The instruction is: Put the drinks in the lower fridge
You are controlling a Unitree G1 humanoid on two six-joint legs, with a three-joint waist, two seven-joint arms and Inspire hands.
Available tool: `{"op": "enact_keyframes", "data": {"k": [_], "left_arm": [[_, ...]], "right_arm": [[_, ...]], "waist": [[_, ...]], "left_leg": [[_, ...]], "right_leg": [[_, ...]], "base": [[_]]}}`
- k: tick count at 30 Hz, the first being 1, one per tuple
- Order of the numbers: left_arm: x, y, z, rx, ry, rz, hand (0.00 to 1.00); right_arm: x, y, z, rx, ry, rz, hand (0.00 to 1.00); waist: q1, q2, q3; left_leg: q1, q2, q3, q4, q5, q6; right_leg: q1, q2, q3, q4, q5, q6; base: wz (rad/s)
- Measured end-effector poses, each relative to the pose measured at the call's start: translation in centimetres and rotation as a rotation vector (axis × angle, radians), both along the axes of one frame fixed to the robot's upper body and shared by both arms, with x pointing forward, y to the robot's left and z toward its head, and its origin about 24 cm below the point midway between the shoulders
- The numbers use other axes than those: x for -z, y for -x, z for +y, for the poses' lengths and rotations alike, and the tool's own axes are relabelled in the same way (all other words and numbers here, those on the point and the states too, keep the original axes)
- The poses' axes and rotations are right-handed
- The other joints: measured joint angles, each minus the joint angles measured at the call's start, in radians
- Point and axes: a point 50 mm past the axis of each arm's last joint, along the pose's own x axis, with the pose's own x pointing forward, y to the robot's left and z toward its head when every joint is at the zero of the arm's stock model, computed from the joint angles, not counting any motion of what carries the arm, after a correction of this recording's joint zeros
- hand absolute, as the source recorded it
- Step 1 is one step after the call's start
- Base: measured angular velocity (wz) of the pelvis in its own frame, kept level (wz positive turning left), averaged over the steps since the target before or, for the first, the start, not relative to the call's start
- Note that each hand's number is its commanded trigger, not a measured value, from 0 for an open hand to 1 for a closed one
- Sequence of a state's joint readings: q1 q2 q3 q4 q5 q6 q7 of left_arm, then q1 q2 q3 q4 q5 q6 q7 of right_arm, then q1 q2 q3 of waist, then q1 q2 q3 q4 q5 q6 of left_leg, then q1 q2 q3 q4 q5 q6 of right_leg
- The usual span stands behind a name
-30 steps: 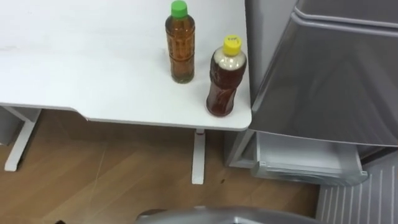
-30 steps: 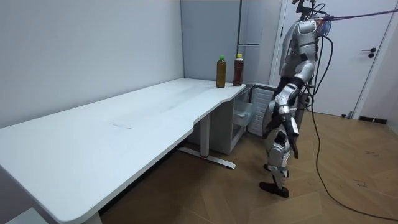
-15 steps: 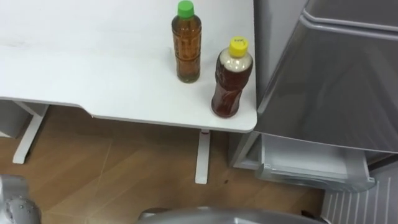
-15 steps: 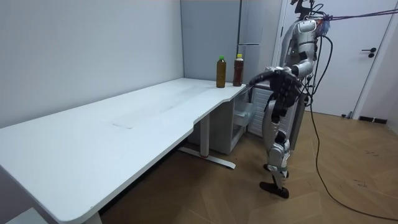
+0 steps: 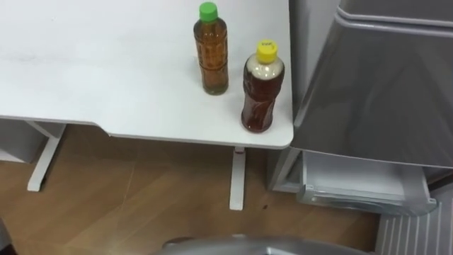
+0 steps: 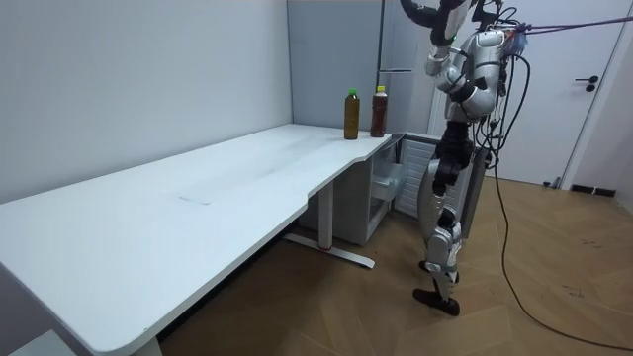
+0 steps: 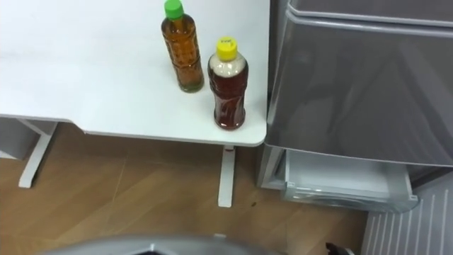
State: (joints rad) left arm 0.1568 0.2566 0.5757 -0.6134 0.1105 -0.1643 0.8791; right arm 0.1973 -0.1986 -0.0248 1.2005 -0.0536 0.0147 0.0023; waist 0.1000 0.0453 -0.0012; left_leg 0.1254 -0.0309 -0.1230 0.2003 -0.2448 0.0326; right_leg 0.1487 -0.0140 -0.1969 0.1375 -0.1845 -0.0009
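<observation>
Two drinks on the table, both upright, neither one in a hand. The yellow-capped bottle [image 5: 262, 92] stands right at the corner of the white table [image 5: 106, 71], the corner nearest the fridge. It's full of dark brown liquid. The green-capped bottle [image 5: 211, 53] sits just behind it and to its left, close but not touching, and its liquid is a lighter amber.

To the right of the table corner is the grey fridge door [image 5: 382, 85], a broad slanting panel. Under it the lower drawer [image 5: 361, 185] is pulled out, pale inside, just above the wooden floor [image 5: 141, 198].

Over to the room view now. The robot stands on the floor in front of the fridge, next to the table's end where the bottles are. Its left arm is thrown up high, and the left hand [image 6: 427, 14] is at the very top of the view, above head height. That puts it well above both bottles and well apart from them, nowhere near a cap or a label. The hand is dark and small up there, so I cannot tell how the fingers are set.
</observation>
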Motion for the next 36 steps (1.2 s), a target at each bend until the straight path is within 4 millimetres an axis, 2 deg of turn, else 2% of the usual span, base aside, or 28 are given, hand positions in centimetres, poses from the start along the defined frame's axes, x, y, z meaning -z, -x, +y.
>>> {"op": "enact_keyframes", "data": {"k": [1, 4, 6, 9, 15, 16, 17, 18, 24, 31, 36], "left_arm": [[-0.4, -0.4, -0.8, 0.08, -0.013, -0.003, 0.0], [-0.9, -2.1, -2.9, 0.292, -0.06, 0.034, 0.0], [-1.3, -3.0, -4.4, 0.469, -0.096, 0.064, 0.0], [-2.1, -4.0, -6.2, 0.682, -0.157, 0.075, 0.0], [-1.9, -5.5, -9.5, 1.01, -0.268, 0.177, 0.0], [-1.8, -5.6, -9.8, 1.041, -0.277, 0.19, 0.0], [-1.7, -5.8, -10.3, 1.088, -0.29, 0.209, 0.0], [-1.5, -5.9, -10.8, 1.127, -0.305, 0.231, 0.0], [-0.9, -6.4, -12.3, 1.279, -0.356, 0.313, 0.0], [-0.3, -6.8, -12.7, 1.383, -0.352, 0.364, 0.0], [0.9, -7.5, -12.9, 1.459, -0.279, 0.395, 0.0]], "right_arm": [[0.0, 0.0, 0.0, -0.003, -0.01, -0.003, 0.0], [0.0, -0.6, 0.2, -0.016, -0.037, -0.019, 0.0], [0.1, -1.1, 0.4, -0.04, -0.054, -0.03, 0.0], [0.1, -1.1, 0.6, -0.048, -0.071, -0.031, 0.0], [0.2, -2.5, 0.8, -0.063, -0.094, -0.049, 0.0], [0.2, -2.5, 0.9, -0.064, -0.096, -0.051, 0.0], [0.2, -2.5, 0.9, -0.066, -0.101, -0.05, 0.0], [0.2, -2.5, 0.9, -0.066, -0.108, -0.047, 0.0], [0.3, -2.9, 1.1, -0.068, -0.119, -0.049, 0.0], [0.2, -3.3, 1.0, -0.074, -0.111, -0.053, 0.0], [0.2, -3.1, 0.6, -0.069, -0.081, -0.044, 0.0]], "waist": [[-0.014, -0.002, 0.0004], [-0.021, -0.01, 0.0014], [-0.041, -0.018, -0.0015], [-0.047, -0.031, 0.0006], [-0.076, -0.038, 0.0006], [-0.078, -0.032, -0.003], [-0.083, -0.042, 0.0021], [-0.091, -0.036, -0.0019], [-0.101, -0.038, 0.0002], [-0.123, -0.028, 0.0001], [-0.132, -0.02, 0.0037]], "left_leg": [[0.0, -0.002, -0.005, 0.004, 0.0, 0.0], [-0.001, -0.002, -0.005, 0.004, 0.001, 0.001], [-0.007, -0.003, -0.006, 0.005, 0.001, 0.001], [-0.01, -0.003, -0.005, 0.005, 0.001, 0.001], [-0.027, -0.002, 0.002, 0.005, 0.002, 0.001], [-0.027, -0.001, 0.003, 0.005, 0.002, 0.001], [-0.027, 0.0, 0.007, 0.004, 0.002, 0.001], [-0.027, 0.0, 0.009, 0.004, 0.002, 0.001], [-0.028, 0.001, 0.02, 0.003, 0.002, 0.001], [-0.023, 0.004, 0.045, 0.005, 0.002, 0.001], [-0.008, 0.006, 0.055, 0.004, 0.002, 0.002]], "right_leg": [[0.01, -0.001, -0.004, -0.002, -0.001, 0.001], [0.008, -0.002, -0.002, -0.003, -0.002, 0.001], [0.008, -0.002, -0.007, -0.004, -0.002, 0.001], [0.006, -0.003, -0.007, -0.004, -0.002, 0.001], [-0.011, -0.002, -0.003, -0.001, -0.002, 0.001], [-0.012, -0.002, -0.002, -0.001, -0.002, 0.001], [-0.012, -0.002, -0.001, -0.001, -0.002, 0.001], [-0.012, -0.002, 0.001, -0.001, -0.002, 0.001], [-0.016, -0.002, 0.003, 0.002, -0.002, 0.001], [-0.02, -0.002, 0.018, 0.014, -0.001, 0.001], [-0.012, -0.001, 0.023, 0.022, -0.001, 0.001]], "base": [[0.17], [0.07], [0.0], [0.01], [-0.01], [0.0], [0.0], [0.0], [-0.01], [-0.04], [-0.05]]}}
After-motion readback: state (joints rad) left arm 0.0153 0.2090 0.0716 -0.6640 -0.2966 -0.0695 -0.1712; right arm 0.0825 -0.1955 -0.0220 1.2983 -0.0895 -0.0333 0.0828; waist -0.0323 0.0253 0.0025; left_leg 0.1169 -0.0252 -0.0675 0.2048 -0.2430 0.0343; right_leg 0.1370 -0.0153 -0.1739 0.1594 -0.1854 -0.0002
